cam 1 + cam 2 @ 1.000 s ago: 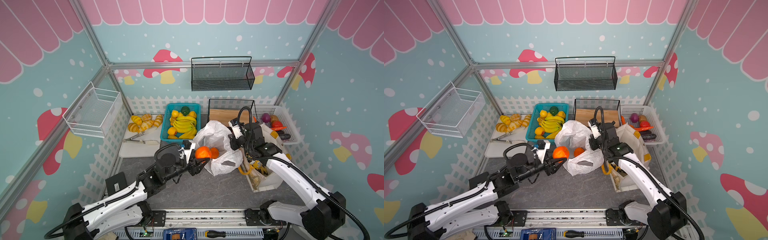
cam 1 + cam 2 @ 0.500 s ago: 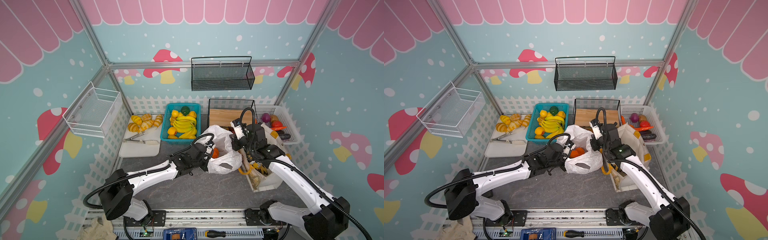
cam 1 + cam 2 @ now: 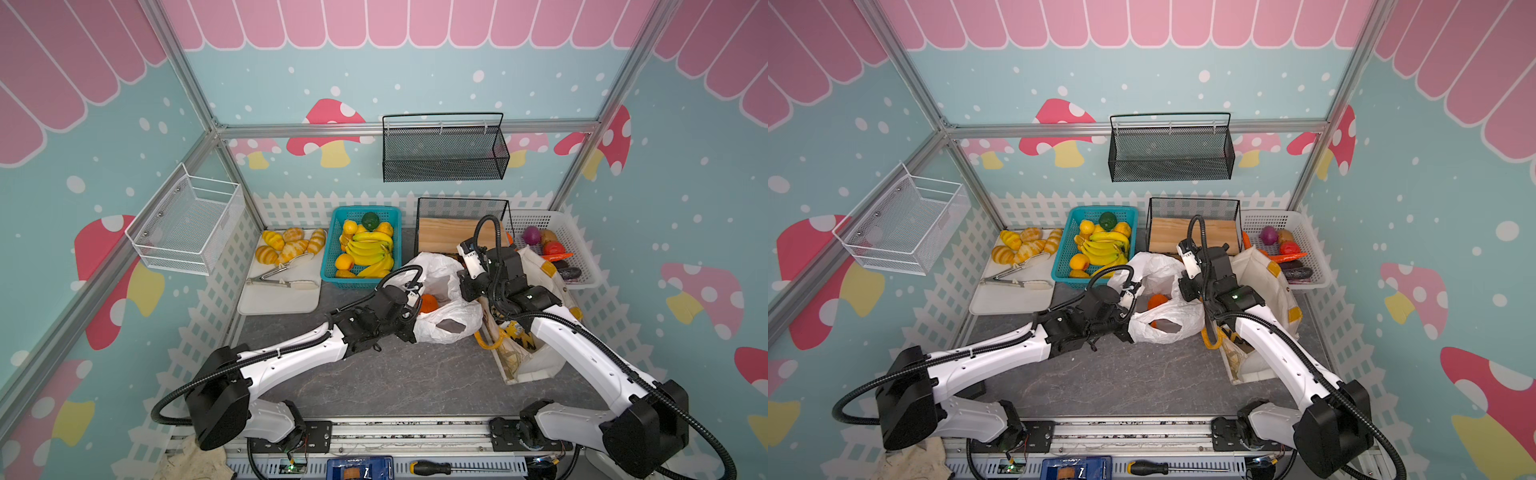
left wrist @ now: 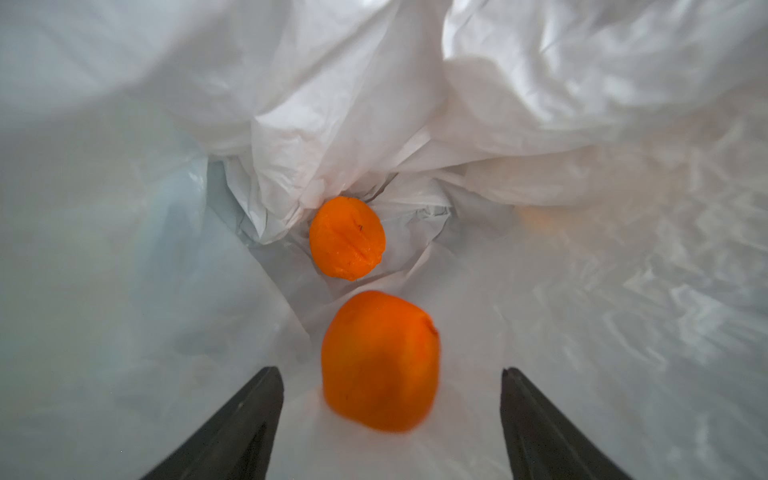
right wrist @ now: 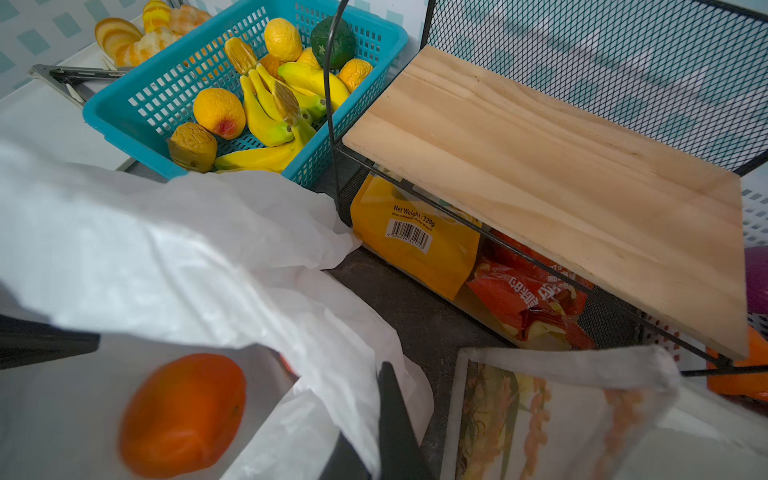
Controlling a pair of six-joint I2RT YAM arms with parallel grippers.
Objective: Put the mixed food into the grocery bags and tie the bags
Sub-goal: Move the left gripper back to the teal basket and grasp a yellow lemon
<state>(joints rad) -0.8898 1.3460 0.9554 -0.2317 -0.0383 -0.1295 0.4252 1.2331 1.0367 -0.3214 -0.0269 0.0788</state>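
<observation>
Two oranges (image 4: 380, 361) lie inside the white plastic bag (image 3: 436, 266). Left claw (image 4: 390, 372) stands wide, empty, within it. Right claw (image 5: 384, 390) pinches the rim, evidently holding the mouth open.

The yellow snack packet (image 5: 415, 249) under the black wire rack's (image 5: 602, 62) wooden shelf reads "Net Weight : 320g" above a barcode with illegibly small digits. The red packet (image 5: 523, 299) beside it bears white Chinese characters, too creased to read.

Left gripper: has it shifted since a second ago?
Yes. The left gripper has moved right: from below the teal basket's front edge to past its right corner, into the white plastic bag's mouth, jaws open around an orange.
</observation>
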